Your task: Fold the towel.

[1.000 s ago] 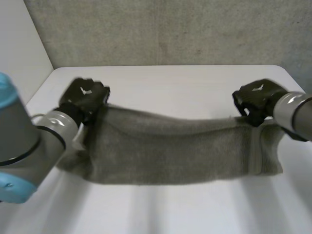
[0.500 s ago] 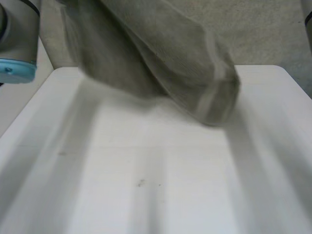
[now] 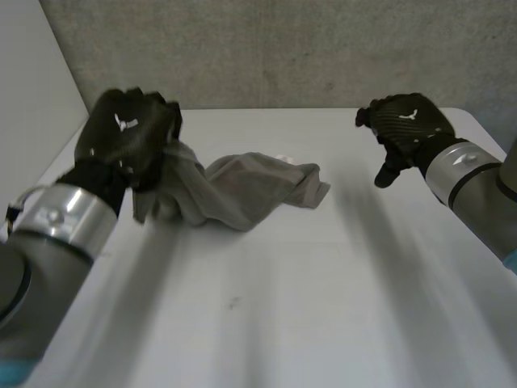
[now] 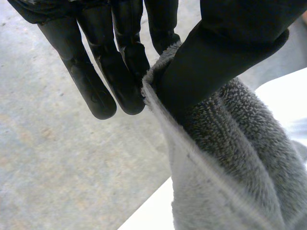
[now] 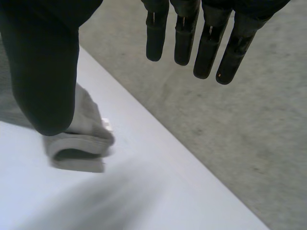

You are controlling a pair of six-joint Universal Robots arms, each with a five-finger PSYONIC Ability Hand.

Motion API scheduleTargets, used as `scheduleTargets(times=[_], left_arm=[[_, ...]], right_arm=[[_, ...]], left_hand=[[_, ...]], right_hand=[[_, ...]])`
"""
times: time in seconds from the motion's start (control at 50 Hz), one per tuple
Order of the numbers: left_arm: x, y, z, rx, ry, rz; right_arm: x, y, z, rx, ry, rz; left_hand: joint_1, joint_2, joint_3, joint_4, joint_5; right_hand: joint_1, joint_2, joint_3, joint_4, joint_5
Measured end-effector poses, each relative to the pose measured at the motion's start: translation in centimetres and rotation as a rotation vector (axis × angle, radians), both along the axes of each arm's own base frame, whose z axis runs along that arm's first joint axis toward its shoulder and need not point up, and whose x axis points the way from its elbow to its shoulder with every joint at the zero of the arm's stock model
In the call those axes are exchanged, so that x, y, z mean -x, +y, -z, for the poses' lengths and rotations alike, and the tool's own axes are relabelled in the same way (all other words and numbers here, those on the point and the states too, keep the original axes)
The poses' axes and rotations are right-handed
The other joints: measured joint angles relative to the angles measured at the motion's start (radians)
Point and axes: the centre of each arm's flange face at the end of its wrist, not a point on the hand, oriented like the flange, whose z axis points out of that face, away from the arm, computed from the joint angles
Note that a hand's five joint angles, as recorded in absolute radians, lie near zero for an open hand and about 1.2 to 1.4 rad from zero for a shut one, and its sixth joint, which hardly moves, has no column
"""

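Left hand (image 3: 125, 133) clamped on one end of the grey towel (image 3: 242, 190) — cloth pinched between thumb and fingers (image 4: 122, 72) — with the rest bunched in a crumpled heap on the white surface (image 3: 323, 307), right hand (image 3: 404, 121) well apart from it, fingers (image 5: 208, 48) straight, slightly spread, holding nothing.

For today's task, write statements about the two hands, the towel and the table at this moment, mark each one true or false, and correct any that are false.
1. The left hand pinches one end of the towel. True.
2. The right hand grips the towel's other end. False: its fingers are straight, it holds nothing and it is apart from the towel.
3. The towel lies flat and neatly folded. False: it is bunched in a crumpled heap.
4. The towel rests on a white table. True.
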Motion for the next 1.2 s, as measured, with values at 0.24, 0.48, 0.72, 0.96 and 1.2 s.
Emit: scheduleTargets(times=[0.24,0.48,0.72,0.96,1.2], left_arm=[[-1.6,11.6,1.1,0.01,0.0,0.154],[-2.8,14.3,1.3,-0.004,-0.013,0.173],[-2.7,14.5,1.1,0.011,-0.029,0.179],[-2.7,11.9,1.7,0.026,-0.065,0.109],[-2.2,5.8,3.8,0.004,-0.076,0.008]], right_arm=[[-4.1,-1.5,1.4,-0.171,-0.012,-0.304],[-10.5,2.6,5.6,-0.324,-0.007,-0.642],[-14.4,8.3,10.4,-0.44,0.088,-0.817],[-13.3,3.9,4.5,-0.153,0.091,-0.484],[-4.7,7.5,0.4,-0.009,0.074,-0.091]], left_hand=[[0.0,0.0,0.0,0.0,0.0],[0.0,0.0,0.0,0.0,0.0],[0.0,0.0,0.0,0.0,0.0],[0.0,0.0,0.0,0.0,0.0],[0.0,0.0,0.0,0.0,0.0]], right_hand=[[0.0,0.0,0.0,0.0,-0.004],[0.0,0.0,0.0,0.0,-0.004],[0.095,0.1,0.106,0.116,0.118],[0.599,0.769,0.8,0.822,0.771],[0.599,0.769,0.8,0.823,0.772]])
